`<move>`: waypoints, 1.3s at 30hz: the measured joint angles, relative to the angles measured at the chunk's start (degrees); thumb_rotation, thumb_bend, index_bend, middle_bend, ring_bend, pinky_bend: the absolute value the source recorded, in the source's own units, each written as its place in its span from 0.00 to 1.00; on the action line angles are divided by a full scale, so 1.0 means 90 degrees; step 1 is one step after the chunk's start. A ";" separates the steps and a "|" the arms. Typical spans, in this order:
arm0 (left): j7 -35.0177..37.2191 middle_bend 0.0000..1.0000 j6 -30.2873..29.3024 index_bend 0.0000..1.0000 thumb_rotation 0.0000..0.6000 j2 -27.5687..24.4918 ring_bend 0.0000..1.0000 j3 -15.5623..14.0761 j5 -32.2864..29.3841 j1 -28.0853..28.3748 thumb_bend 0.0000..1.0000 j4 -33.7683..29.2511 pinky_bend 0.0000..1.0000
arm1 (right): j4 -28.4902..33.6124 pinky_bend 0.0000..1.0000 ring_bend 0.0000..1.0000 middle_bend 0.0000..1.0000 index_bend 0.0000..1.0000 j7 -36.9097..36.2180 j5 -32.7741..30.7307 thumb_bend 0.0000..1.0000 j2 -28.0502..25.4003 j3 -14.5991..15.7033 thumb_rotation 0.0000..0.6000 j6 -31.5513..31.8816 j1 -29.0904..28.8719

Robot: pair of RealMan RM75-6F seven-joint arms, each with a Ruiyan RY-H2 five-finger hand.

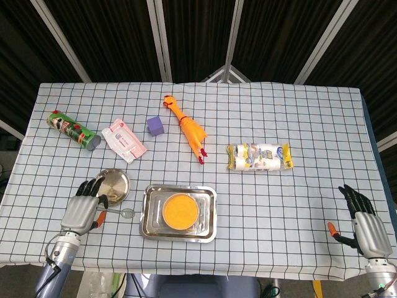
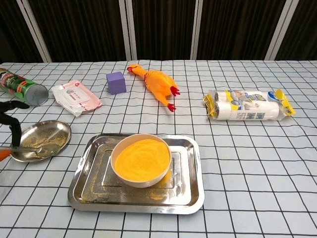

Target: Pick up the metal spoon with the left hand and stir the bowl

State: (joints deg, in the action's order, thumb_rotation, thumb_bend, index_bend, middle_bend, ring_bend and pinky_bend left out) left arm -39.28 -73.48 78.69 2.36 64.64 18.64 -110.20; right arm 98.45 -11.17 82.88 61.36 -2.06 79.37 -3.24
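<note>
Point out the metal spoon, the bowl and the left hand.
metal spoon (image 1: 127, 213): head view, on its bowl end.
bowl (image 2: 141, 159): chest view, on its orange filling.
left hand (image 1: 80, 212): head view, on its back.

Even, bright light falls from overhead, and the shadows on the checked bench (image 1: 298, 118) are short and soft. Both views are sharp. The steel tray (image 2: 193, 183) shows mild glare, and behind it the curtains stay dark.

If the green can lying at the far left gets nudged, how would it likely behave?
The green can lies on its side, so it would probably roll. Its open end shows in the chest view, so it is likely empty, light and easily shoved.
</note>
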 measured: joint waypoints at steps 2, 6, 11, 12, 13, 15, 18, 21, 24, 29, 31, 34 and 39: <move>-0.0332 0.00 -0.0004 0.52 1.00 -0.0047 0.00 0.0111 -0.0124 0.0133 0.60 -0.0220 0.00 | 0.0001 0.00 0.00 0.00 0.00 -0.0019 0.0000 0.40 -0.0002 -0.0002 1.00 0.0009 0.0005; -0.1107 0.00 -0.0013 0.52 1.00 -0.0028 0.00 0.0348 -0.0549 0.0465 0.60 -0.0545 0.00 | 0.0000 0.00 0.00 0.00 0.00 -0.0058 0.0012 0.40 -0.0010 -0.0003 1.00 0.0013 0.0006; -0.2209 0.00 -0.0077 0.52 1.00 0.0237 0.00 0.0714 -0.1498 0.1071 0.60 -0.0879 0.00 | -0.0017 0.00 0.00 0.00 0.00 -0.0105 0.0020 0.40 -0.0012 -0.0001 1.00 -0.0004 -0.0002; -0.2380 0.00 -0.0094 0.52 1.00 0.0311 0.00 0.0780 -0.1660 0.1196 0.60 -0.0923 0.00 | -0.0022 0.00 0.00 0.00 0.00 -0.0111 0.0021 0.40 -0.0012 -0.0002 1.00 -0.0008 -0.0005; -0.2543 0.00 -0.0112 0.52 1.00 0.0399 0.00 0.0844 -0.1817 0.1320 0.60 -0.0954 0.00 | -0.0026 0.00 0.00 0.00 0.00 -0.0127 0.0020 0.40 -0.0012 -0.0004 1.00 -0.0013 -0.0008; -0.2904 0.00 -0.0168 0.52 1.00 0.0619 0.00 0.0978 -0.2170 0.1604 0.60 -0.1001 0.00 | -0.0031 0.00 0.00 0.00 0.00 -0.0155 0.0012 0.40 -0.0015 -0.0009 1.00 -0.0022 -0.0012; -0.3385 0.00 -0.0307 0.52 1.00 0.0976 0.00 0.1138 -0.2642 0.2018 0.60 -0.1023 0.00 | -0.0035 0.00 0.00 0.00 0.00 -0.0200 -0.0008 0.40 -0.0020 -0.0013 1.00 -0.0060 -0.0024; -0.3731 0.00 -0.0485 0.52 1.00 0.1355 0.00 0.1252 -0.3024 0.2391 0.60 -0.0969 0.00 | -0.0037 0.00 0.00 0.00 0.00 -0.0229 -0.0011 0.40 -0.0026 -0.0013 1.00 -0.0081 -0.0035; -0.4004 0.00 -0.0648 0.51 1.00 0.1679 0.00 0.1312 -0.3369 0.2716 0.60 -0.0825 0.00 | -0.0040 0.00 0.00 0.00 0.00 -0.0267 -0.0020 0.40 -0.0033 -0.0016 1.00 -0.0095 -0.0039; -0.4206 0.00 -0.0874 0.50 1.00 0.2088 0.00 0.1354 -0.3789 0.3104 0.60 -0.0529 0.00 | -0.0045 0.00 0.00 0.00 0.00 -0.0342 -0.0029 0.40 -0.0049 -0.0022 1.00 -0.0104 -0.0041; -0.4231 0.00 -0.0949 0.49 1.00 0.2182 0.00 0.1348 -0.3876 0.3193 0.60 -0.0442 0.00 | -0.0044 0.00 0.00 0.00 0.00 -0.0371 -0.0025 0.41 -0.0056 -0.0023 1.00 -0.0100 -0.0039; -0.4220 0.00 -0.1046 0.47 1.00 0.2279 0.00 0.1316 -0.3970 0.3302 0.58 -0.0359 0.00 | -0.0045 0.00 0.00 0.00 0.00 -0.0381 -0.0017 0.40 -0.0060 -0.0019 1.00 -0.0099 -0.0038; -0.4099 0.00 -0.1109 0.42 1.00 0.2308 0.00 0.1265 -0.4002 0.3380 0.45 -0.0348 0.00 | -0.0042 0.00 0.00 0.00 0.00 -0.0366 -0.0012 0.40 -0.0062 -0.0018 1.00 -0.0097 -0.0040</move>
State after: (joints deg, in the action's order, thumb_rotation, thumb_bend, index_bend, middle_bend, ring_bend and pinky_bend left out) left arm -76.17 -83.46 99.46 13.74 28.62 49.06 -113.33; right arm 98.07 -14.47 82.78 60.80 -2.22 78.50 -3.60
